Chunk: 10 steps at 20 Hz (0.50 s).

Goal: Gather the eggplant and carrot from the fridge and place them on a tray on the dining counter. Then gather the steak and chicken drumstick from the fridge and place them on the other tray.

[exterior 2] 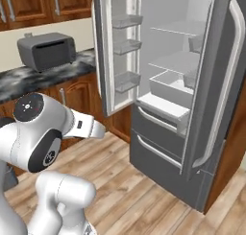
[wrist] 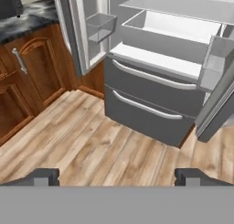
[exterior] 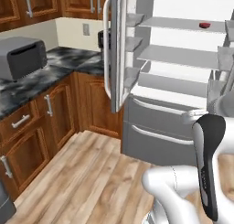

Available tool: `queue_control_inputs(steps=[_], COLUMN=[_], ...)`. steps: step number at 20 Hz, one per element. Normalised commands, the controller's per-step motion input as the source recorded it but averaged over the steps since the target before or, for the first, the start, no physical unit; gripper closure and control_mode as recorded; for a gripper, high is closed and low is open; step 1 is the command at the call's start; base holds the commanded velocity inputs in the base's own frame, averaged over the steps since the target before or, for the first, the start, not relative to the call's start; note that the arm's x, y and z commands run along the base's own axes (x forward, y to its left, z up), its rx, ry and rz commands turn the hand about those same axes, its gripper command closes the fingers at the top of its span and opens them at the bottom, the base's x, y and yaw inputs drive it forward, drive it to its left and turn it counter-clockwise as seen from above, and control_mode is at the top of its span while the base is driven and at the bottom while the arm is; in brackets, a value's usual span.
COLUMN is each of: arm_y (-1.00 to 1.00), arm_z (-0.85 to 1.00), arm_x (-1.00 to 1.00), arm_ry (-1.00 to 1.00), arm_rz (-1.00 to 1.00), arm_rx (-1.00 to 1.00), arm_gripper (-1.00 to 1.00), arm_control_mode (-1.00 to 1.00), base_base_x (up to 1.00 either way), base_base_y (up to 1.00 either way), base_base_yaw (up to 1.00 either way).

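Fridge (exterior: 183, 58): both doors are opened; white shelves are seen inside, stacked one above another.
Top shelf (exterior: 183, 24): a small red item (exterior: 204, 24) is carried at 2 o'clock in the left base view; what it is cannot be told.
Lower shelves (exterior: 176, 56): bare white surfaces are shown.
Counter (exterior: 45, 79): a grey appliance (exterior: 20, 57) is carried on the marbled top at 9 o'clock.
Floor (wrist: 91, 145): wood planks are laid under the fridge drawers.

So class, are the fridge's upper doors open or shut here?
Open: both doors of the fridge swing outward, exposing its white shelves and door bins.
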Motion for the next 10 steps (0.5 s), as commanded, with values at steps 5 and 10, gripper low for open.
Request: queue_control_inputs(steps=[5, 10], arm_y=[0.00, 0.00], arm_z=[0.00, 0.00], arm_x=[0.00, 0.00], arm_ry=[0.00, 0.00], arm_rz=[0.00, 0.00], arm_rx=[0.00, 0.00], arm_gripper=[-1.00, -1.00], arm_control_mode=[1.00, 1.00], base_base_x=[0.69, 0.77], base_base_y=[0.28, 0.09], base_base_yaw=[-0.33, -0.30])
